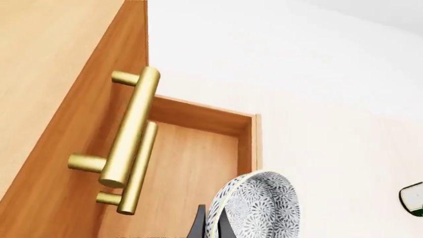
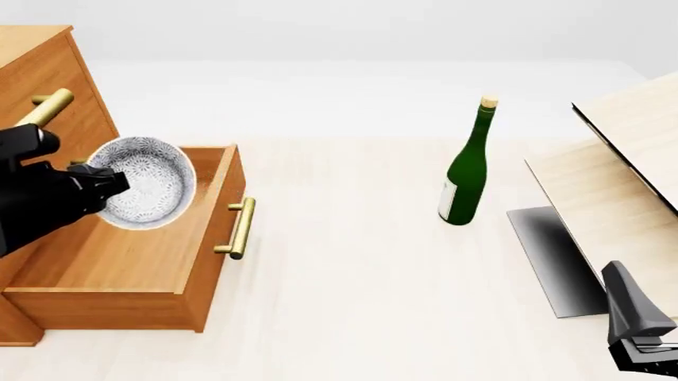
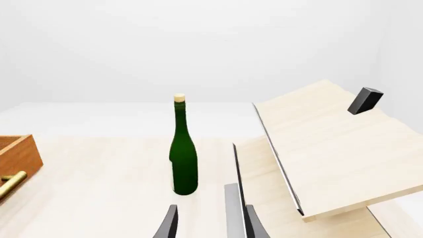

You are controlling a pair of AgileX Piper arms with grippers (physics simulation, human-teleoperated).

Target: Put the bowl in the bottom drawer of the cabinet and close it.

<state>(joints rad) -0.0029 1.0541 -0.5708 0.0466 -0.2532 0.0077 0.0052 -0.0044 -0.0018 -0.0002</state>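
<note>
The bowl [image 2: 148,182], tilted, partly hides the left fingers [image 2: 106,184] gripping it.

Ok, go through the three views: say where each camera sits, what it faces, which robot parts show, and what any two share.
Front view: fixed, above and behind the arms, facing forward and down at the open bottom drawer, bowl and green bottle; both arms show.
Left wrist view: behind the left gripper, facing the cabinet; dark fingers hold the bowl.
Right wrist view: behind the right gripper, facing the bottle and pale box; open fingers show.
Shared: front and left wrist show the bowl; front and right wrist the bottle.
</note>
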